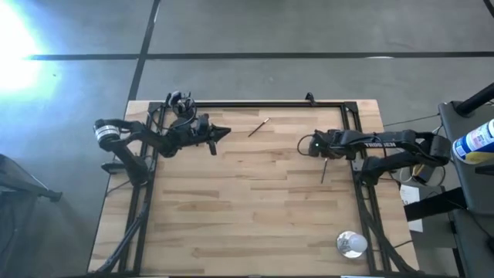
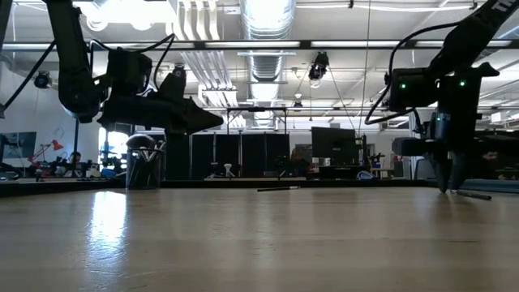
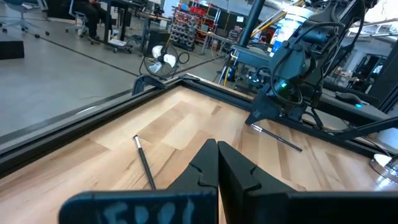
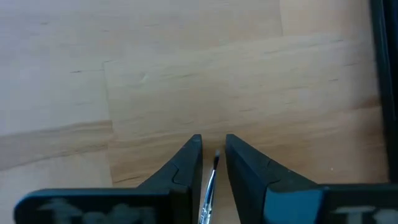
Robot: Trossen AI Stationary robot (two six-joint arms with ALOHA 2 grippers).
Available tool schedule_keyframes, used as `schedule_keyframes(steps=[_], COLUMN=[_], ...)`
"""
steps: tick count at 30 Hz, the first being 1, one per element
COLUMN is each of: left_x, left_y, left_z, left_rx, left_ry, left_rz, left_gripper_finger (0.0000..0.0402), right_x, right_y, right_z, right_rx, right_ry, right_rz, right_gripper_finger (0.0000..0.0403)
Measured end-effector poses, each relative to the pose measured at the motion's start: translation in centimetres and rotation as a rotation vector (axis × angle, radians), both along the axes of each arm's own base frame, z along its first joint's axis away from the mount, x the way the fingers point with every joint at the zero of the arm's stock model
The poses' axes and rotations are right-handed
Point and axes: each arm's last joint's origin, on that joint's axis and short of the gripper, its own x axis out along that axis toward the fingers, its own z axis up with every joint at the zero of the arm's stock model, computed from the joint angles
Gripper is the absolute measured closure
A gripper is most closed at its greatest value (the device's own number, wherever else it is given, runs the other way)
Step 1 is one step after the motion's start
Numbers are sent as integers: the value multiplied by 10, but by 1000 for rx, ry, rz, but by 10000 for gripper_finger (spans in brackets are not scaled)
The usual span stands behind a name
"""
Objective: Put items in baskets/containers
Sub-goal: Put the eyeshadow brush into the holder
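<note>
At the table's left rear corner stands the black cup (image 2: 144,168), a small dark cylinder that in the low view already holds several thin sticks, with a rounded brush head showing above its rim. In the high view it shows just behind the left arm. The left gripper (image 1: 224,133) hovers just beside it above the boards, its two dark pointed fingers (image 3: 208,167) pressed together on nothing.

Further right, near the rear edge, a loose brush (image 1: 258,127) lies flat on the pale, smooth-grained wooden table (image 1: 247,208). It is pencil-thin with a dark handle and a lighter tip, and its long axis runs diagonally, the tip towards the far right corner.

On the right side, the right gripper (image 1: 325,151) points down at the tabletop over a second brush (image 1: 324,171). This one is a slim stick with a dark handle, silvery only near its bristle end, lying roughly front to back with one end under the gripper. The right wrist view shows its narrow end between the fingers (image 4: 186,163), which stand slightly apart on either side without clearly pinching it.

A shiny silver round object (image 1: 351,243) sits near the front right corner.
</note>
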Motion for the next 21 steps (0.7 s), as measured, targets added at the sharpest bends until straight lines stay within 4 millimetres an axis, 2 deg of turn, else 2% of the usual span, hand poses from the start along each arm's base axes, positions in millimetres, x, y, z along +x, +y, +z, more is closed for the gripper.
schedule_keyframes(steps=[3, 9, 17, 21], left_x=[0, 0, 0, 0], left_y=[0, 0, 0, 0], left_z=[0, 0, -1, -1], left_rx=[-4, -34, -55, -67], left_ry=[-1, -8, -9, -12], left_rz=[0, 0, 0, -2], left_gripper_finger=[401, 401, 401, 401], right_x=[4, 10, 14, 22], right_y=[-2, 3, 9, 11], right_z=[1, 2, 5, 22], right_rx=[8, -1, -17, -82], right_ry=[10, 8, -16, -114], right_rz=[20, 72, 150, 231], right_gripper_finger=[347, 390, 395, 395])
